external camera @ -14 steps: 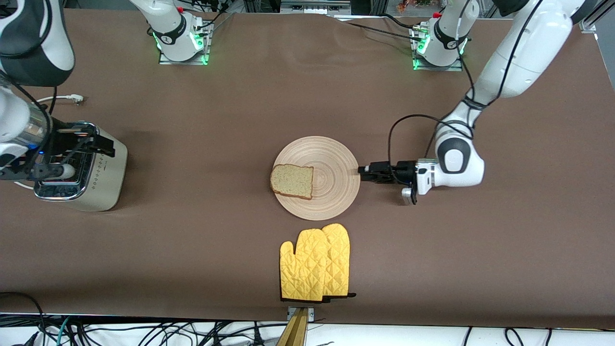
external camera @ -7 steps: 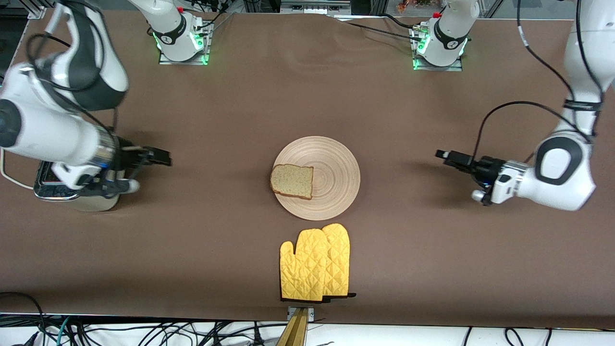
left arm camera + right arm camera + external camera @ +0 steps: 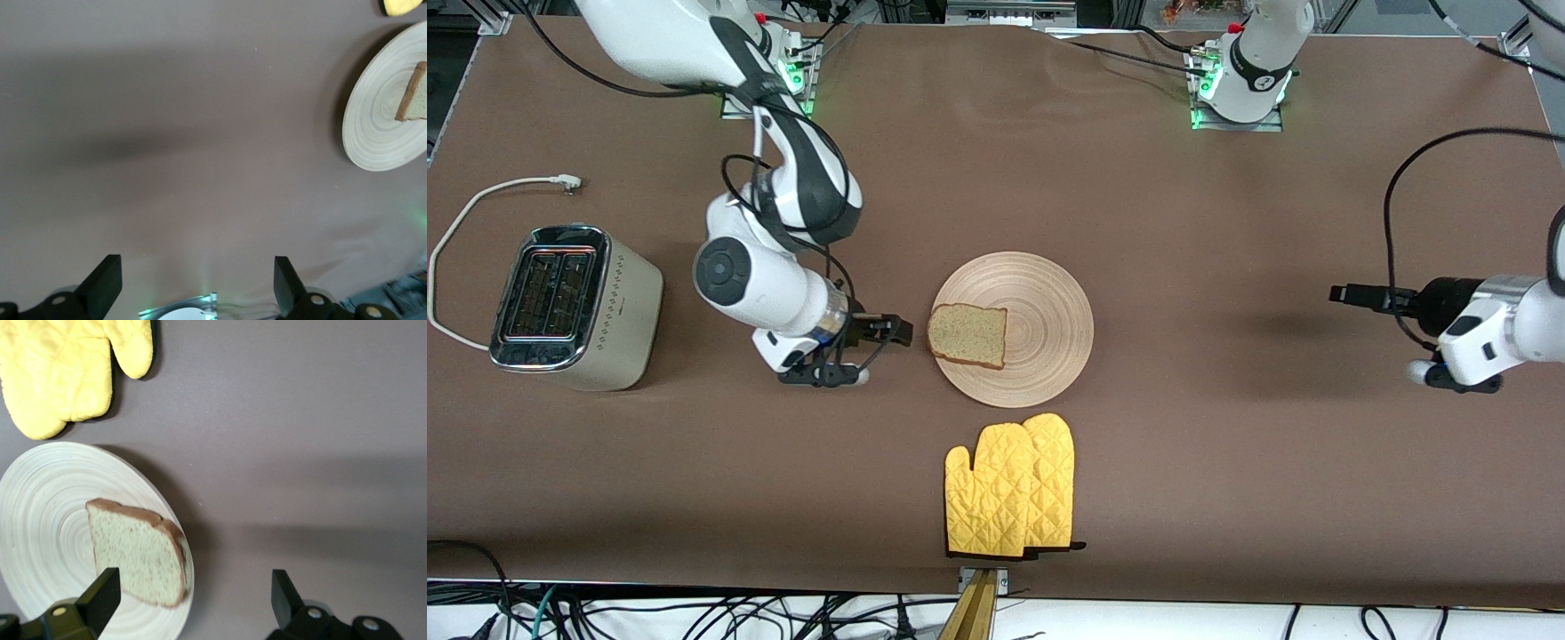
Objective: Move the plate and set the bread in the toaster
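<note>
The round wooden plate lies mid-table with the bread flat on its edge toward the right arm's end. My right gripper stands open and empty just off that edge, a short gap from the bread. In the right wrist view the bread and plate sit ahead of the right gripper. The cream toaster stands at the right arm's end of the table, both slots empty. My left gripper is open and empty over bare table toward the left arm's end; its wrist view has the left gripper well off from the plate.
A pair of yellow oven mitts lies nearer the front camera than the plate. The toaster's white cord loops on the table beside it. Brown cloth covers the table.
The right arm swung from over the toaster to beside the plate's bread edge. The left gripper rose from the plate's rim and drew back toward its end. Plate and bread stayed put.
</note>
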